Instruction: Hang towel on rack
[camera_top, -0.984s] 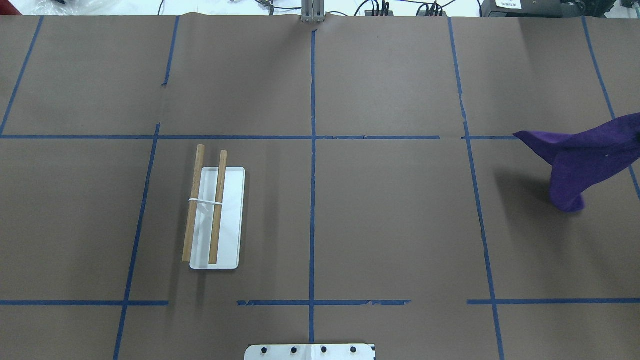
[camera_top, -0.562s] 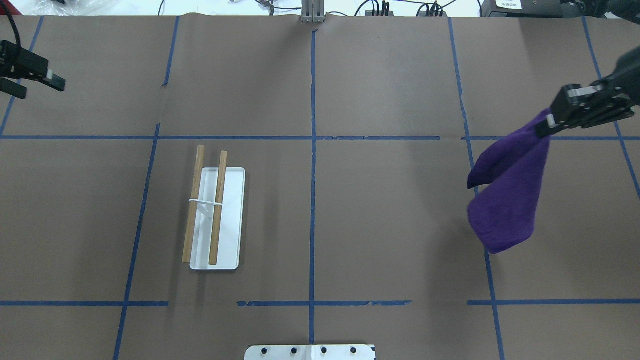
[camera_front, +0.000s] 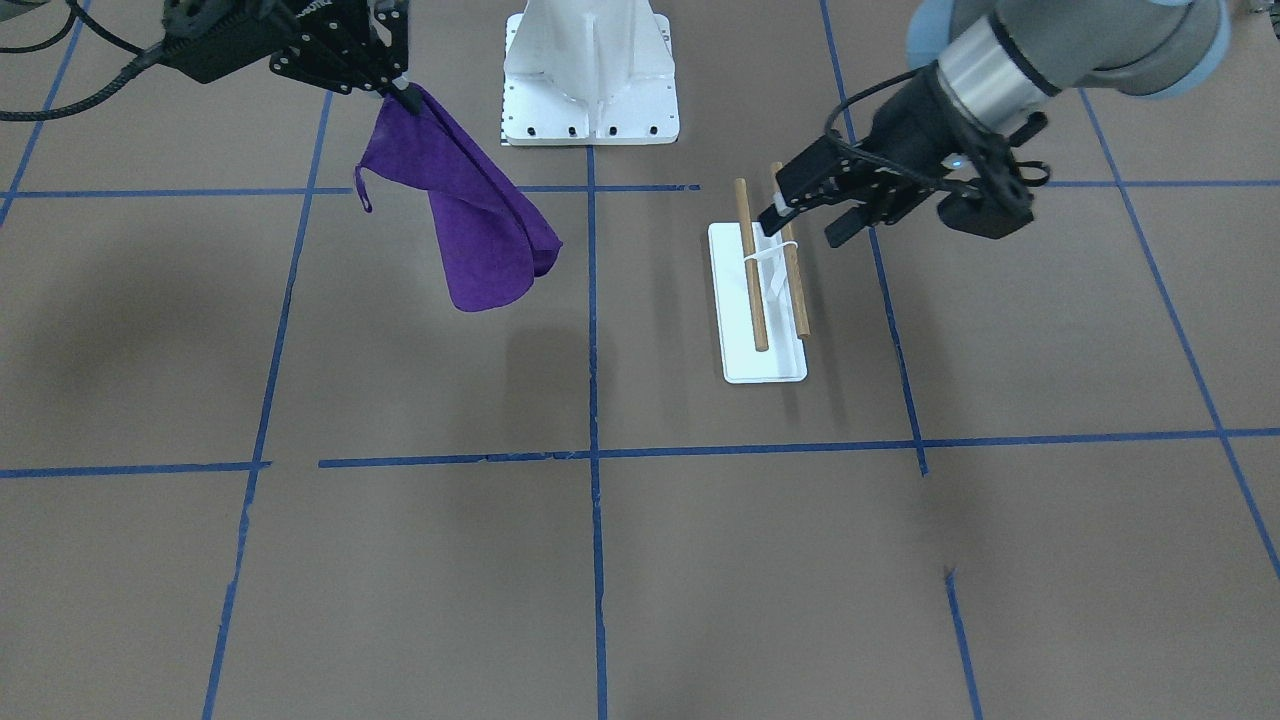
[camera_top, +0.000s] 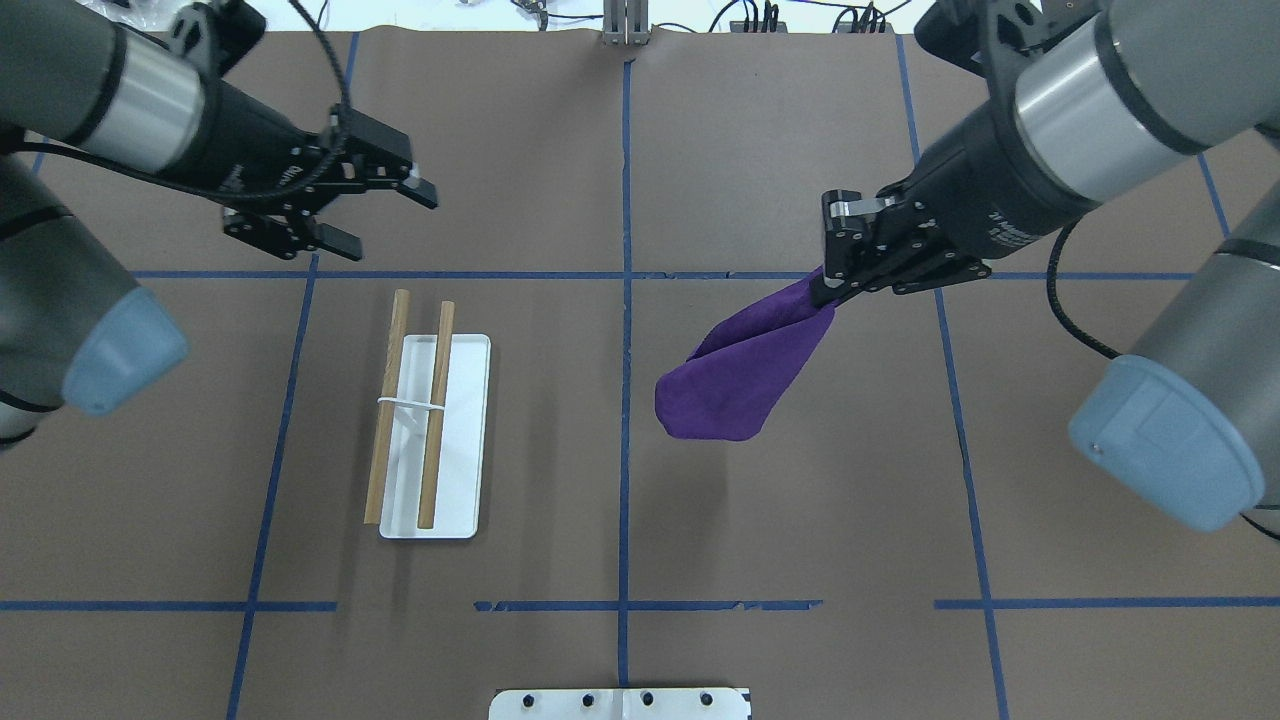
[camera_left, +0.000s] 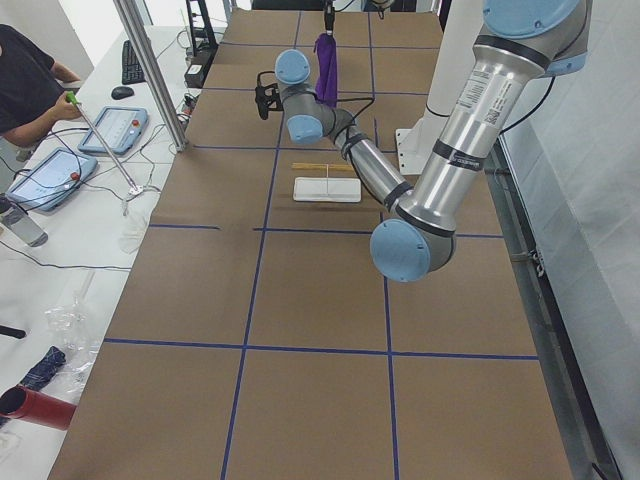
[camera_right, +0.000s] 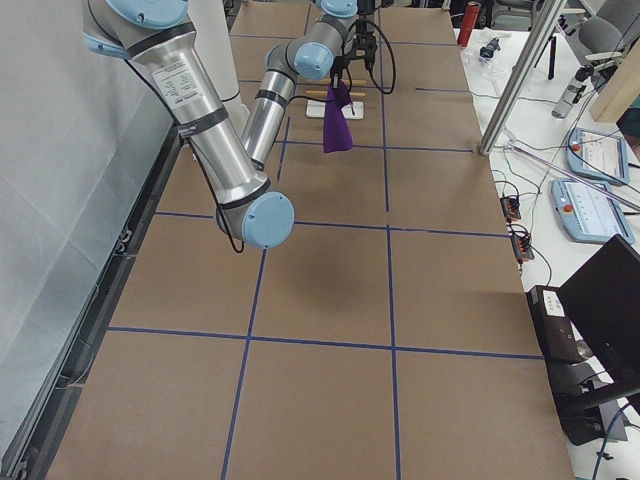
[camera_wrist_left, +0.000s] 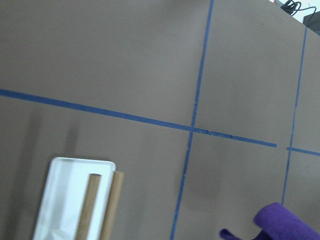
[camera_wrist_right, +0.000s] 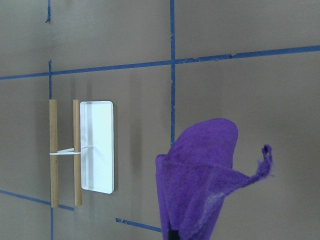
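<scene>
While the right gripper (camera_top: 828, 290) is clamped tight on the top end of the purple towel (camera_top: 740, 385), the cloth hangs folded below it, clear of the table (camera_top: 800, 520), w/ a soft shadow on the paper beneath. Towel pos.: robot's right half, just beside the central tape line (camera_top: 626, 150), well apart from the rack (camera_top: 432, 430).

Rack: stands on the robot's left half, long axis running away from the robot. White base (camera_top: 465, 450) flat on the table. Two wooden dowels (camera_top: 441, 350) parallel and bare, joined near mid-length by a thin white support (camera_top: 410, 403). In the overhead view one dowel lies over the base and the other along its outer edge.

Left gripper (camera_top: 385, 217): jaws spread wide, nothing between them. It hovers above the table near the rack, touching neither rack nor towel. Overhead view places it past the rack's far end; front view places it over the dowels' robot-side ends, so exact pos. along the rack cannot be told. Left wrist view shows one end of the rack at lower left and a bit of towel at lower right.
</scene>
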